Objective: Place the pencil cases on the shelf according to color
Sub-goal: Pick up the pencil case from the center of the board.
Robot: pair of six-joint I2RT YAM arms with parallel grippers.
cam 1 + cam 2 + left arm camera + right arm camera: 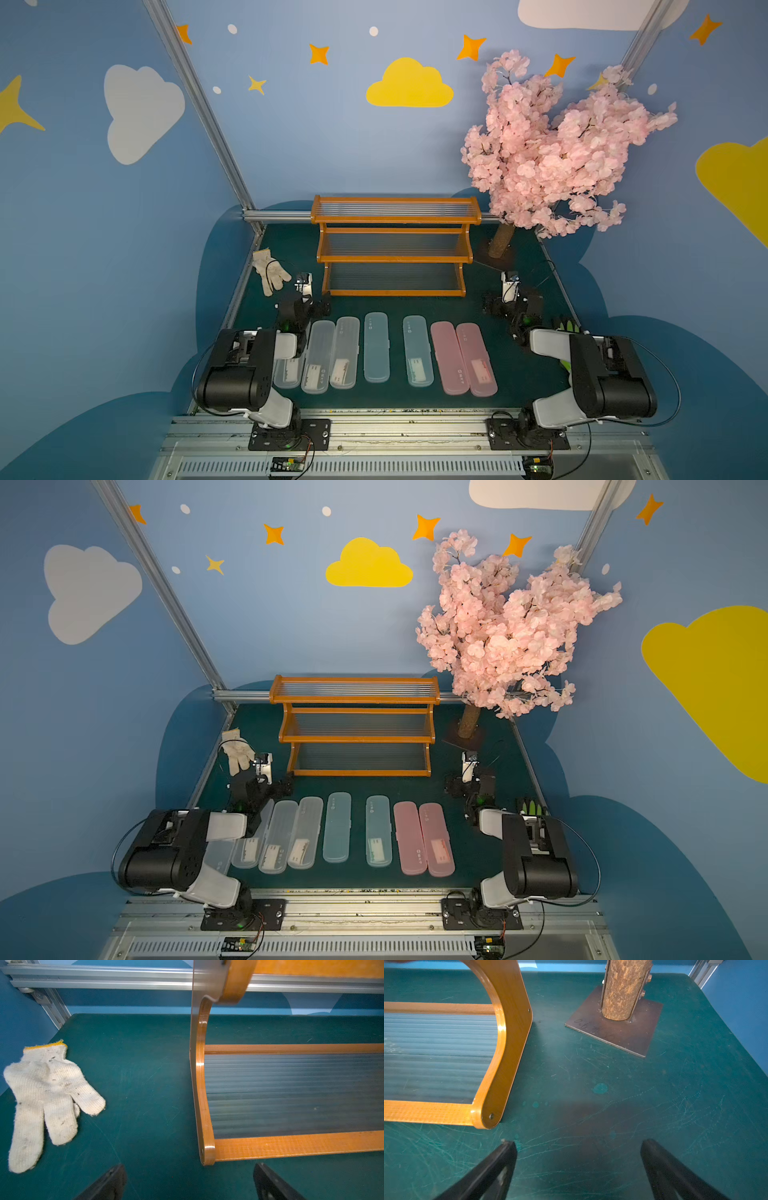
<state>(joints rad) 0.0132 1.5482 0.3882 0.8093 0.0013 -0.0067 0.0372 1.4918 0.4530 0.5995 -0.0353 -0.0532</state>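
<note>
Left end effector [190, 1167] and right end effector [579, 1142] are both released and empty, jaws spread above the dark green surface [654, 1095]. Just ahead of them, the orange-brown wooden three-tier shelf [395, 216] is found with every tier bare. Behind them, the long translucent plastic pencil cases [336, 827] are laid in a row: clear-frosted cases [345, 353], pale blue cases [417, 351], pink cases [463, 359]. No case has been placed; all sorting is judged outstanding.
</note>
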